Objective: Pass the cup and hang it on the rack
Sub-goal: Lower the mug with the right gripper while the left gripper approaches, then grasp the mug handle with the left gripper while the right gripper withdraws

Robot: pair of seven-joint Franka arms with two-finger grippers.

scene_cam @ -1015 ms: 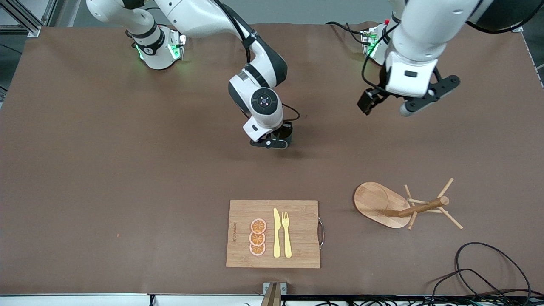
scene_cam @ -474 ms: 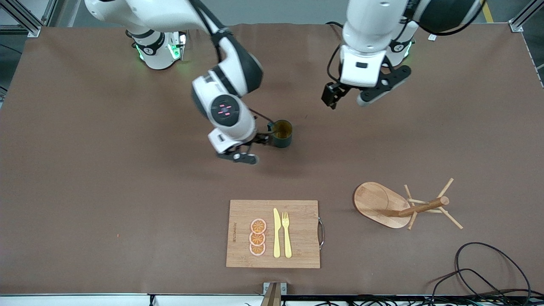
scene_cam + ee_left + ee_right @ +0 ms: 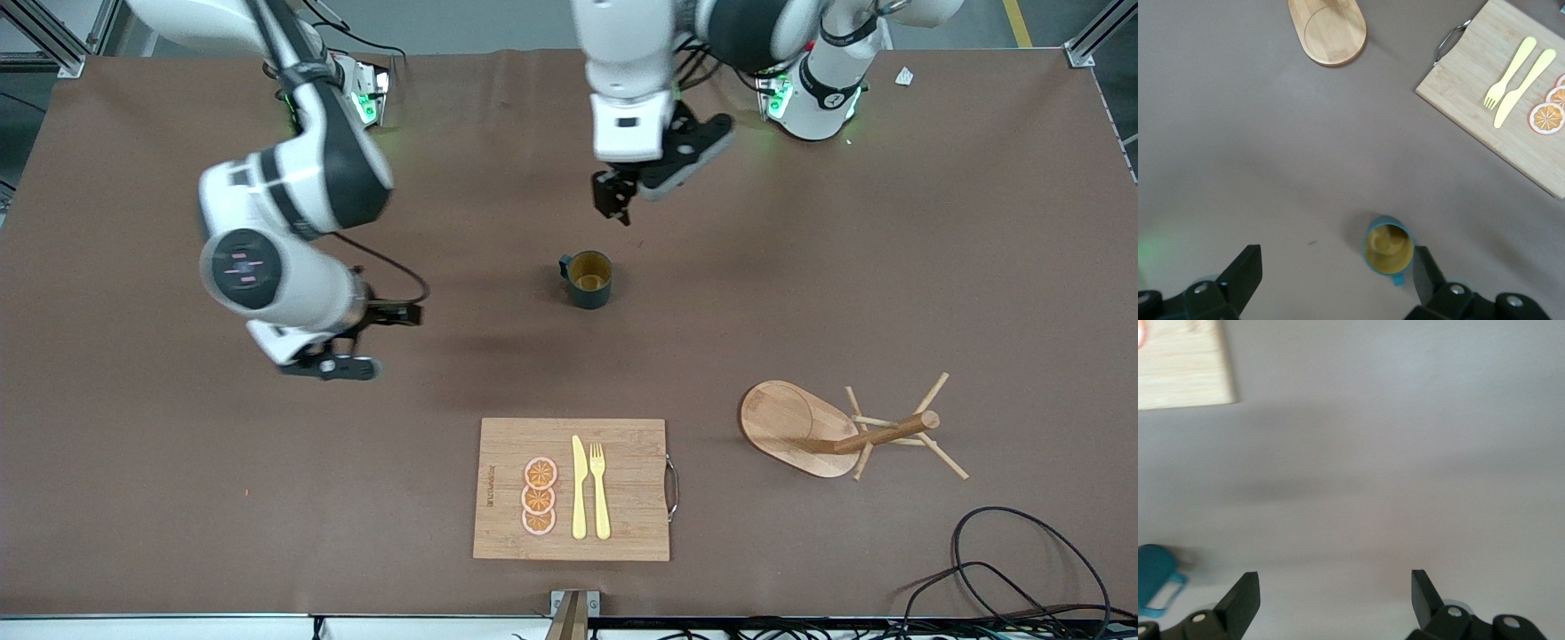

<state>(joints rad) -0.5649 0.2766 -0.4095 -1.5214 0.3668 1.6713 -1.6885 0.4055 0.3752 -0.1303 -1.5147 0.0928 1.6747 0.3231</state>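
Note:
The dark teal cup (image 3: 589,279) with its yellow inside stands upright on the brown table, handle toward the right arm's end, and nothing holds it. My left gripper (image 3: 645,182) hangs open over the table just beside the cup. In the left wrist view the cup (image 3: 1389,248) sits close to one finger (image 3: 1426,275) of that gripper (image 3: 1336,277). My right gripper (image 3: 364,340) is open and empty, well off toward the right arm's end. The right wrist view shows this gripper (image 3: 1333,597) over bare table with the cup (image 3: 1155,587) at the edge. The wooden rack (image 3: 796,428) stands nearer the front camera, toward the left arm's end.
A bamboo cutting board (image 3: 622,524) with orange slices (image 3: 539,496), a yellow knife (image 3: 579,487) and a fork (image 3: 599,489) lies near the table's front edge. Black cables (image 3: 1022,569) coil at the near corner on the left arm's end. The rack's base (image 3: 1328,30) shows in the left wrist view.
My right gripper opened, left the cup standing on the table and drew back toward the right arm's end. My left gripper, still open, swung in from the left arm's end toward the cup.

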